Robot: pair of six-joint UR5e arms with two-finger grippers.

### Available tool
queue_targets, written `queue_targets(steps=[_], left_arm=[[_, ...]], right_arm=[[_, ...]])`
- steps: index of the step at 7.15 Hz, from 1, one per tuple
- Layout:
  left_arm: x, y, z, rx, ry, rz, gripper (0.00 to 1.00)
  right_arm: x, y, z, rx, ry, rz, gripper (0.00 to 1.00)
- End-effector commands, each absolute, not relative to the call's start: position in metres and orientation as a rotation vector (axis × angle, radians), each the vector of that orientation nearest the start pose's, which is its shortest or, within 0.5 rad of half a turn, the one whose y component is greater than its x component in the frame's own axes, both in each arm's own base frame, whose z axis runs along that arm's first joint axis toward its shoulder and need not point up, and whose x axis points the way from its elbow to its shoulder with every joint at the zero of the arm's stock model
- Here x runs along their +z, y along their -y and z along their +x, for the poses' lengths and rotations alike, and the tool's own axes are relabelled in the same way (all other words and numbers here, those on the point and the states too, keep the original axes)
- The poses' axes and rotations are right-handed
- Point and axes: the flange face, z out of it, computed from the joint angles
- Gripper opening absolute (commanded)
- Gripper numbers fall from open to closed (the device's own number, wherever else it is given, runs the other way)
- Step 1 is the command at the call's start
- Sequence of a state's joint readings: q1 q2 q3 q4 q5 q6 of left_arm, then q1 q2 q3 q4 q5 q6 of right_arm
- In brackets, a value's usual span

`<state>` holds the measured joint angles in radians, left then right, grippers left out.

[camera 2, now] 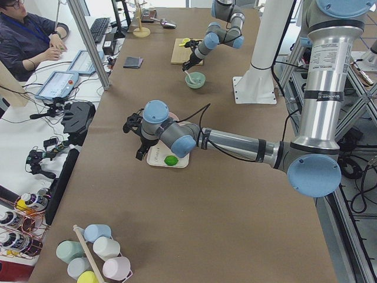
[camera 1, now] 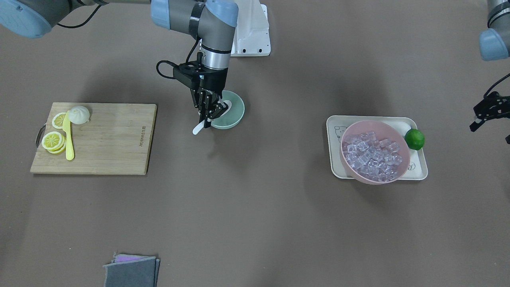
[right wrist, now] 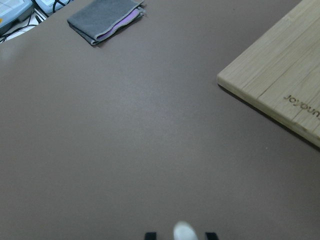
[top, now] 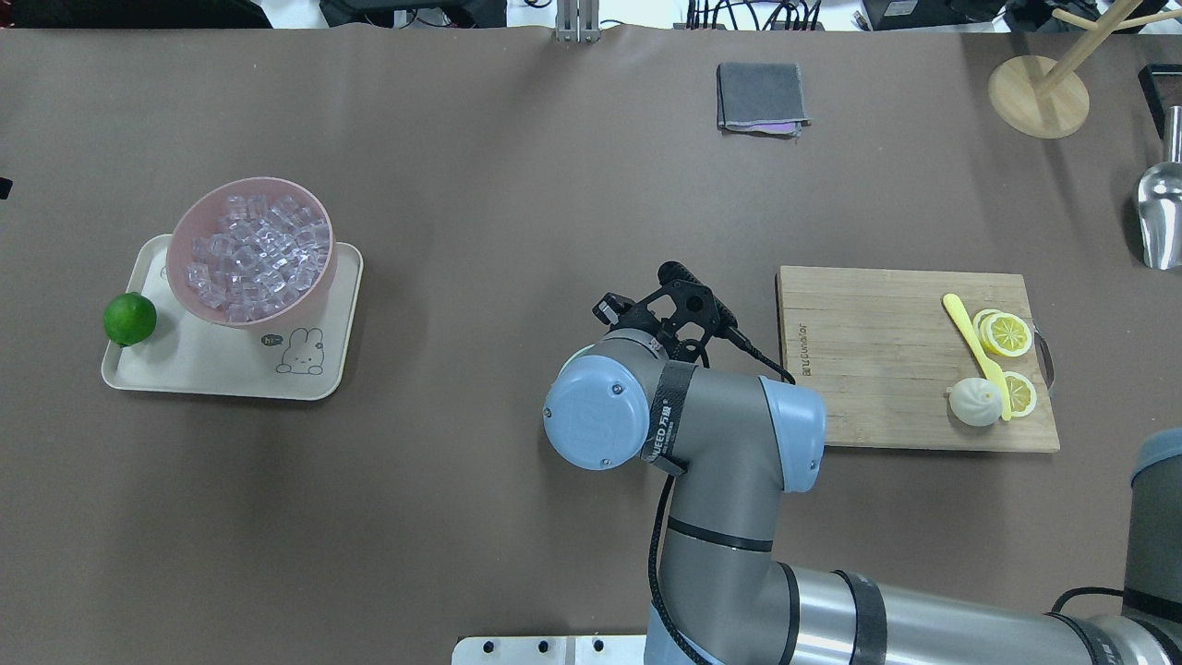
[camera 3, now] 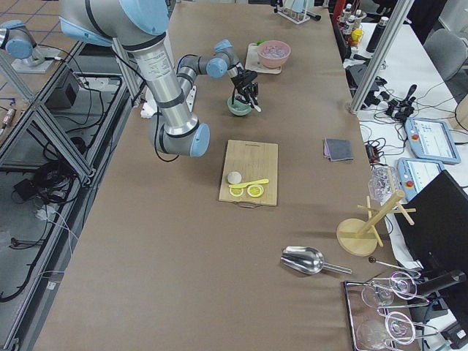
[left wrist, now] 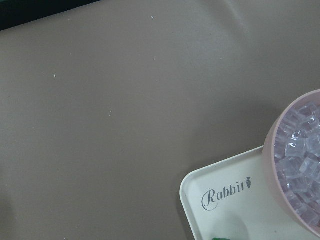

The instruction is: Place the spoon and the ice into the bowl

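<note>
The mint-green bowl (camera 1: 236, 113) stands at the table's middle, near the robot's base; in the overhead view the right arm hides it. The white spoon (camera 1: 198, 128) lies tilted with its scoop inside the bowl and its handle sticking out over the rim. My right gripper (camera 1: 210, 119) hangs over the handle with its fingers a little apart on either side of it. The handle's tip shows between the fingertips in the right wrist view (right wrist: 184, 232). The ice (camera 1: 372, 155) fills a pink bowl (camera 1: 398, 175). My left gripper (camera 1: 490, 127) is open and empty beside the tray.
The pink bowl stands on a cream tray (camera 1: 418, 169) with a lime (camera 1: 414, 139). A wooden board (camera 1: 107, 147) holds lemon slices, a bun and a yellow knife (camera 1: 68, 137). A grey cloth (camera 1: 131, 271) lies at the operators' edge.
</note>
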<state>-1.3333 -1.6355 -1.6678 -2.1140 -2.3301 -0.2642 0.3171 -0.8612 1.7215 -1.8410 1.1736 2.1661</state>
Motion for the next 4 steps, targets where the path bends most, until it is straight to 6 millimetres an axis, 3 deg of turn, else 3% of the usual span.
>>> queue_targets(steps=[1, 3, 4], left_arm=[[0.514, 0.539, 0.063, 0.206, -0.878, 0.444, 0.97], [0.515, 0.538, 0.061, 0.139, -0.880, 0.430, 0.98], [0.518, 0.537, 0.055, 0.127, -0.876, 0.423, 0.99]], right_arm=[[0.208, 0.369, -0.577, 0.939, 0.626, 0.371, 1.00], [0.185, 0.379, -0.536, 0.827, 0.660, 0.412, 1.00], [0.185, 0.387, -0.508, 0.756, 0.670, 0.390, 1.00]])
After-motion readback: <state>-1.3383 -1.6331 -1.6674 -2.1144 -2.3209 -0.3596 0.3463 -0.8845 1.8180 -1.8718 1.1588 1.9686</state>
